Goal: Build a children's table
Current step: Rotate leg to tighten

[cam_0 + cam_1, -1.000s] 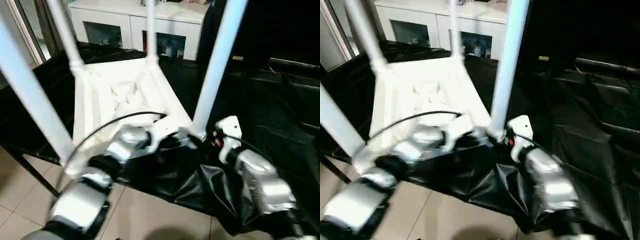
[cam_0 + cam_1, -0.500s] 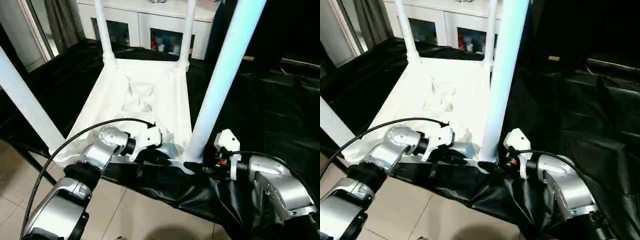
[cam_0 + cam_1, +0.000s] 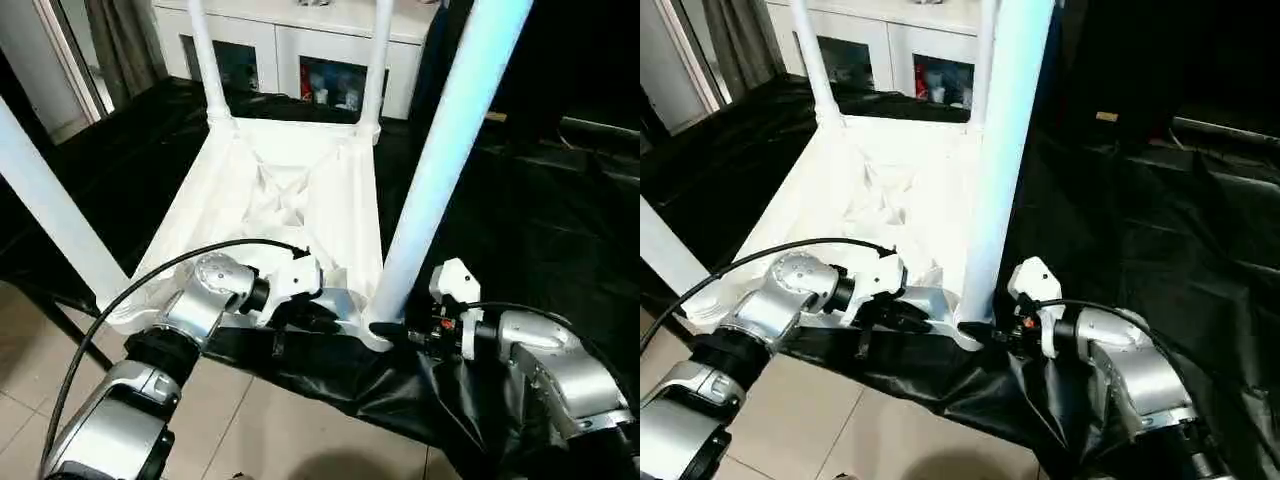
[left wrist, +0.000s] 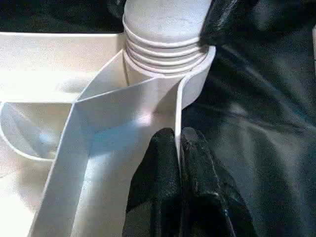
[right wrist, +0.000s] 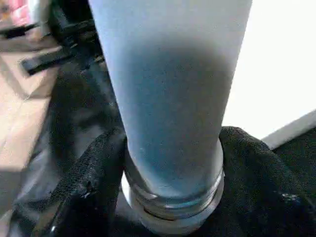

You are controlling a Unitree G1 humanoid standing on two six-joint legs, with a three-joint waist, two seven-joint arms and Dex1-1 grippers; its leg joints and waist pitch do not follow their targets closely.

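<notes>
Since a second ago: right gripper (image 5: 170, 163) narrowed around the base of the near right leg (image 3: 440, 160), head camera swung so far legs now show further right. Children's table (image 3: 290, 190) upside down on black-draped table (image 3: 560, 220), ribbed underside up, all four legs standing in corner sockets. Left gripper (image 4: 178, 148) clenched on thin side wall of the tabletop rim, just beside the near right socket (image 4: 190, 81), fingers (image 4: 158, 168) pressed to either face of the wall. Right gripper's fingers (image 5: 89, 177) flanking the leg just above its threaded collar, touching both sides. White cabinet (image 3: 290, 40) with glass doors behind. Tiled floor (image 3: 60, 390) below the table edge.
</notes>
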